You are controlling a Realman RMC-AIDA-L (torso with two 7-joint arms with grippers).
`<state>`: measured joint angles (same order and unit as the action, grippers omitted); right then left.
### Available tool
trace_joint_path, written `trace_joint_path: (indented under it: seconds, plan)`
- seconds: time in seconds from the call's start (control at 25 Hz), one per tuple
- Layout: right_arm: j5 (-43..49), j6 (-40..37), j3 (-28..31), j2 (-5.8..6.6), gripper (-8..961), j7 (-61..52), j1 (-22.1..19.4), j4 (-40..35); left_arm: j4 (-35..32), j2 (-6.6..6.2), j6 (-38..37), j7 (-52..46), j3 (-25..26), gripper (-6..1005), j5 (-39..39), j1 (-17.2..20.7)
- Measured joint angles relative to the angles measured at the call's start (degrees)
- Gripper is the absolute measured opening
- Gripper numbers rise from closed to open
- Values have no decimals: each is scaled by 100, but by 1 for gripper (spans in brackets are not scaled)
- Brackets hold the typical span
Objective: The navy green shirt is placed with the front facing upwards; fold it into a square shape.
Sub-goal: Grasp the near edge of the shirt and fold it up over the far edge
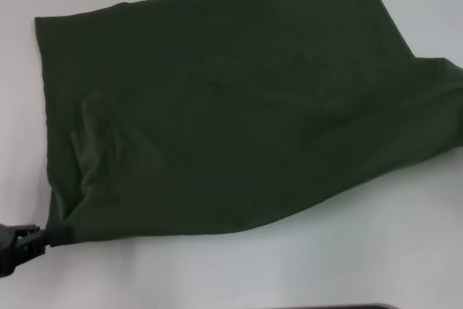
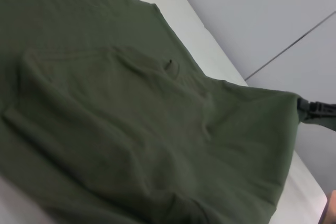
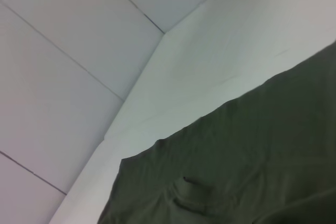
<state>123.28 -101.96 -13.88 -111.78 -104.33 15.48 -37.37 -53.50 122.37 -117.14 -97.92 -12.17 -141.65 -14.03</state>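
Note:
The navy green shirt [image 1: 231,121] lies on the white table [image 1: 304,265] as a wide dark olive sheet, plain side up; no letters or collar show. My left gripper [image 1: 45,237] is at the near left and is shut on the shirt's near left corner, which is drawn to a point. My right gripper is outside the head view; it shows in the left wrist view [image 2: 303,107], shut on the shirt's right corner, which is pulled taut and raised. The shirt also fills the left wrist view [image 2: 131,129] and part of the right wrist view [image 3: 252,166].
The shirt's far edge has a wide stretch of bare table beyond it. Bare table lies in front of the shirt and at the far left [image 1: 18,106]. A dark strip [image 1: 333,307] shows at the near edge of the head view.

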Motion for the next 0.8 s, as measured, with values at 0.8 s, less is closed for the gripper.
trace_joint_path:
  seconds: [0.8]
  plan:
    - [12,360,-210,60,44,-349,833,12,600,-205,644,-327,239,2,129,-960]
